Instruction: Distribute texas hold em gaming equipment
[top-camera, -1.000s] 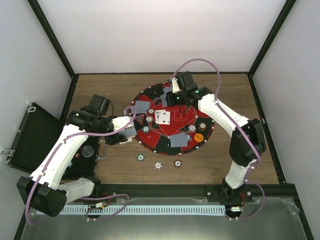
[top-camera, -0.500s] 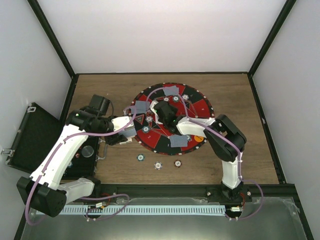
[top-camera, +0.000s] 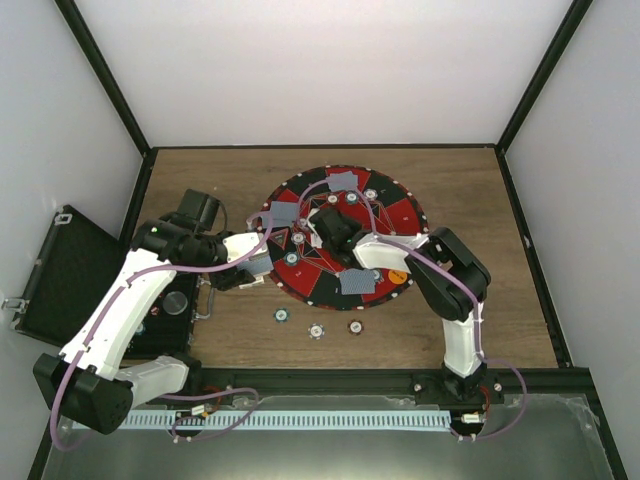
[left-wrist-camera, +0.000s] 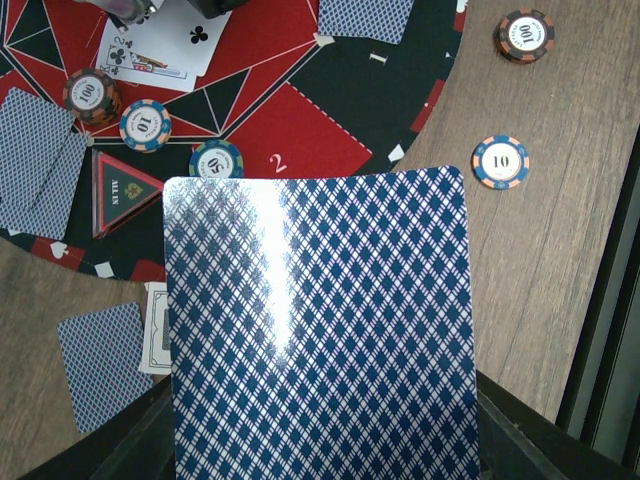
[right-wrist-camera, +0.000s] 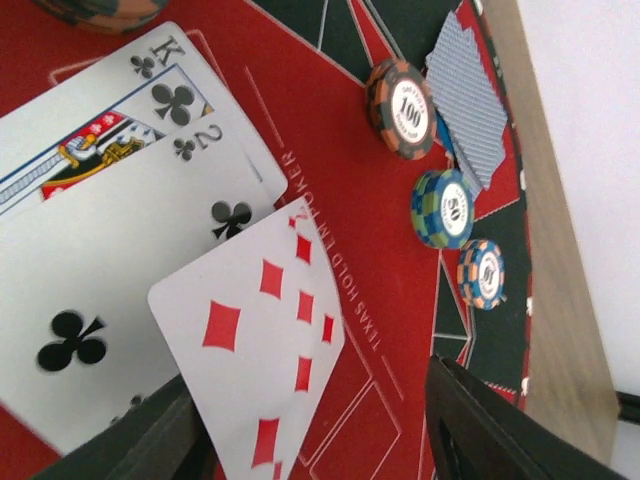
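Left hand (left-wrist-camera: 320, 425) closed on a blue diamond-patterned playing card (left-wrist-camera: 320, 300), back up, gripped by its long edges btwn the two dark fingers (left-wrist-camera: 140, 450), at the rim of the round red-and-black poker mat (left-wrist-camera: 300, 130). Just past its fingertips on the mat: a row of three striped-edge poker chips (left-wrist-camera: 145, 125) (100, 10, 50) & a red triangular "ALL IN" marker (left-wrist-camera: 120, 190). Under the hand's side, on the brown wooden worktop (left-wrist-camera: 560, 250), lies another face-down card (left-wrist-camera: 100, 365). Off to the other side on bare wood: an orange-striped 10 chip (left-wrist-camera: 500, 162) & a dark 100 chip (left-wrist-camera: 523, 35), apart from ea. other. Right hand (right-wrist-camera: 315, 395) is over the mat centre, fingers spread wider than the white red-diamonds card (right-wrist-camera: 255, 340) btwn them. That card is face up, skewed, overlapping the face-up clubs cards (right-wrist-camera: 130, 250) (K, 2). One finger (right-wrist-camera: 500, 430) is clear of it; can't tell if the other touches. The chip row sits beyond this hand, beside face-down cards (right-wrist-camera: 470, 90).
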